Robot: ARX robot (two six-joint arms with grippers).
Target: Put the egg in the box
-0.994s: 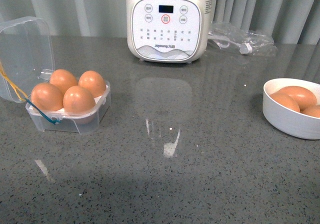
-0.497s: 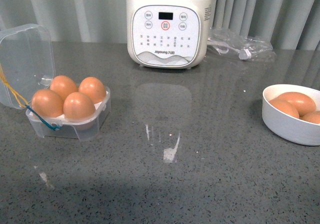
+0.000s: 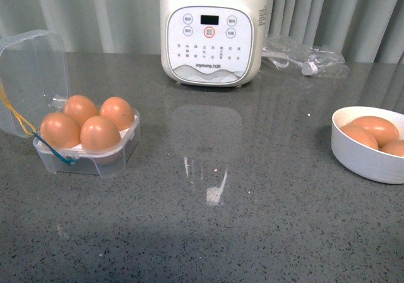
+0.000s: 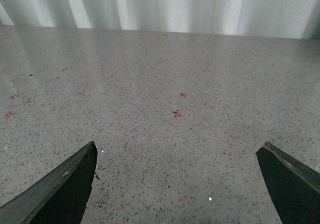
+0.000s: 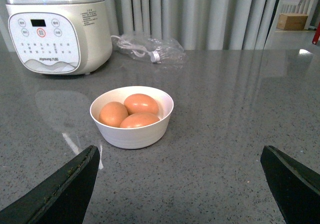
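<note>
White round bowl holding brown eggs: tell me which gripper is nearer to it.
Right. The right gripper faces the white round bowl, which sits ahead of its open fingers. The left gripper views only bare speckled counter, no bowl.

Place: an indoor setup in the style of a home kitchen.
Tabletop: glossy grey speckled stone tabletop (image 3: pixel 265 226).
Appliance: white Joyoung countertop cooker (image 3: pixel 209 36) with a touch panel.
Food: brown eggs (image 3: pixel 377 126) in a white bowl (image 3: pixel 363 160) and in a clear egg case (image 3: pixel 95 163).
Backdrop: grey pleated curtains (image 3: pixel 95 14).
</note>
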